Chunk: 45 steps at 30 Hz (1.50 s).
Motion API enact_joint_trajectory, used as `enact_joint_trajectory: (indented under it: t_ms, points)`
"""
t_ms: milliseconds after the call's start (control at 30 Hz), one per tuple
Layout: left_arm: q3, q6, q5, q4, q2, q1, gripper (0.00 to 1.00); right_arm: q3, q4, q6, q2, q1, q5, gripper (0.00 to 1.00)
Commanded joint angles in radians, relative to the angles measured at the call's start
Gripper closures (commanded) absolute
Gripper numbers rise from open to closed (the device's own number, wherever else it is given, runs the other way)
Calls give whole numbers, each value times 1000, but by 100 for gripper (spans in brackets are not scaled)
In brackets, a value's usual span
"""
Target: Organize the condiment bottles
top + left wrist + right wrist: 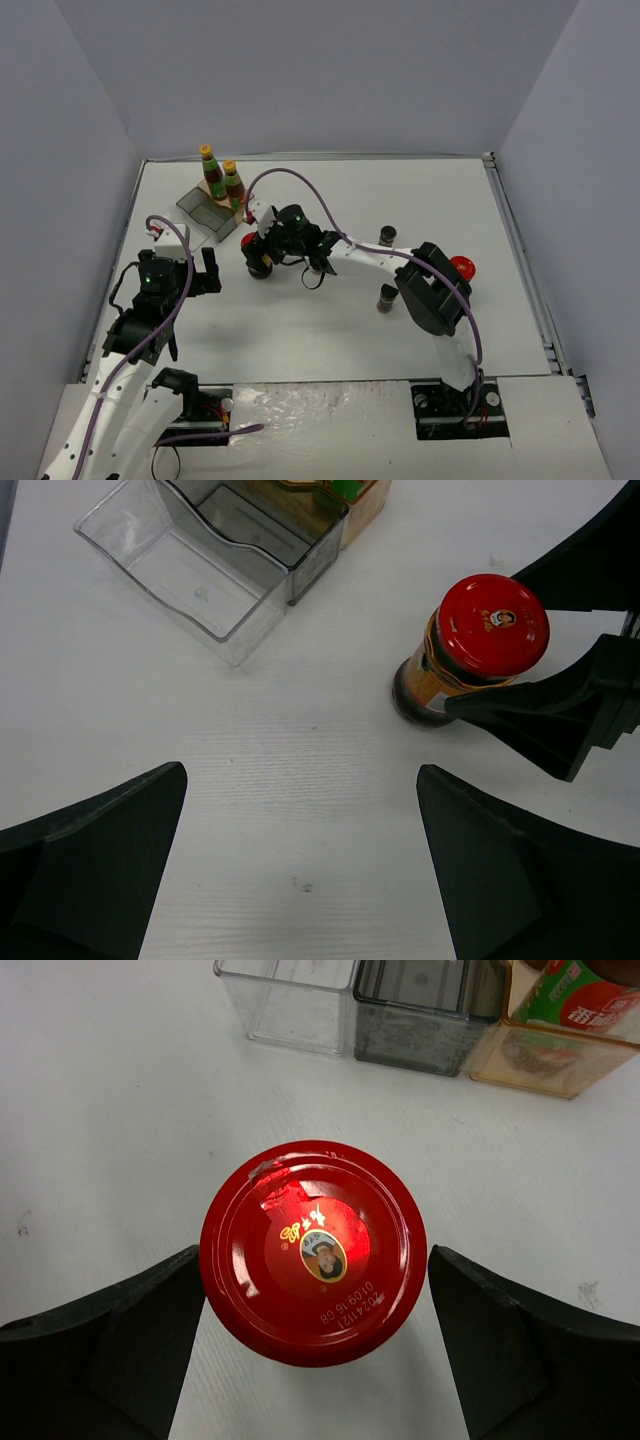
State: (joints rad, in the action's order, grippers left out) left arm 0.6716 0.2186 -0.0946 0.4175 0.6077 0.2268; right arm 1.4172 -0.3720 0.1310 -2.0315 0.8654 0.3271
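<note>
The squat dark jar stands upright on the white table, just in front of the clear rack. Its glossy red lid bears a small portrait and printed digits, with an orange label below. The right gripper is opening around it. The left gripper hangs nearby, spread wide and empty.

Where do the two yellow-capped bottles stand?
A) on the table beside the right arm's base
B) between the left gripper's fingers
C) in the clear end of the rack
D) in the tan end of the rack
D: the top view shows both bottles upright at the tan far end of the rack.
</note>
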Motion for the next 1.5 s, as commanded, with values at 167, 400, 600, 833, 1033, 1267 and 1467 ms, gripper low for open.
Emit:
enact_joint_trajectory:
  t_ms: [167,400,600,833,1033,1267,1467]
  points:
    - [182,51,144,-45,152,-2,3,-104,95,8,367,-2,-72,0]
    - [182,43,187,-217,272,39,3,-335,154,-58,713,-22,-258,0]
    - [185,2,43,-337,420,200,3,-489,199,-105,980,-51,-354,0]
    - [233,47,-107,-369,562,270,3,-555,258,-121,1149,-84,-376,0]
    - [255,70,-138,-367,645,272,3,-574,271,-118,1186,-101,-371,0]
    - [260,107,-101,-376,725,273,3,-580,274,-114,1192,-124,-352,0]
    - [271,113,-111,-359,741,275,6,-595,273,-119,1210,-142,-338,0]
